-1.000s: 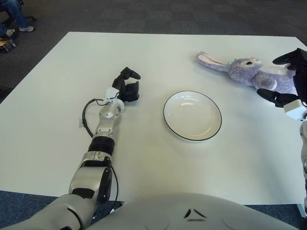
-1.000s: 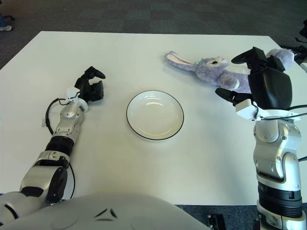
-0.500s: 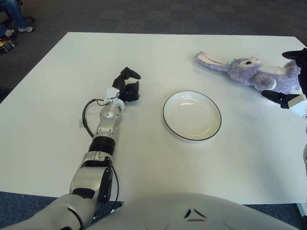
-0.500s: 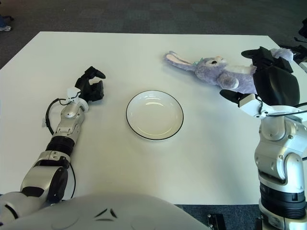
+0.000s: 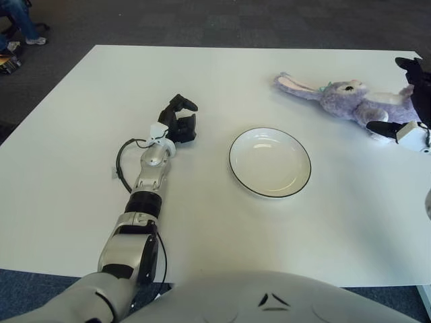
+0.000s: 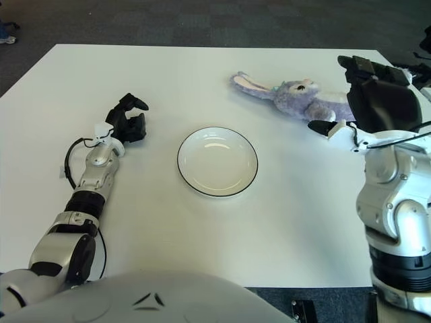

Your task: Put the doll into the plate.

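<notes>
Doll (image 6: 300, 99) lying under right hand (image 6: 367, 94), fingers spread over its body, not gripping, plate (image 6: 217, 161) well apart.

Left robot hand (image 5: 178, 120), at 9 o'clock, arm extended forward, fingers curled and empty. Right robot hand (image 6: 367, 94), at 3 o'clock, raised on an upright forearm, fingers spread.

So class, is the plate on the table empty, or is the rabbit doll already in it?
Empty. The plate shows only its bare white inside; the rabbit doll lies on the table beyond it, with the right hand over its rear end.
</notes>
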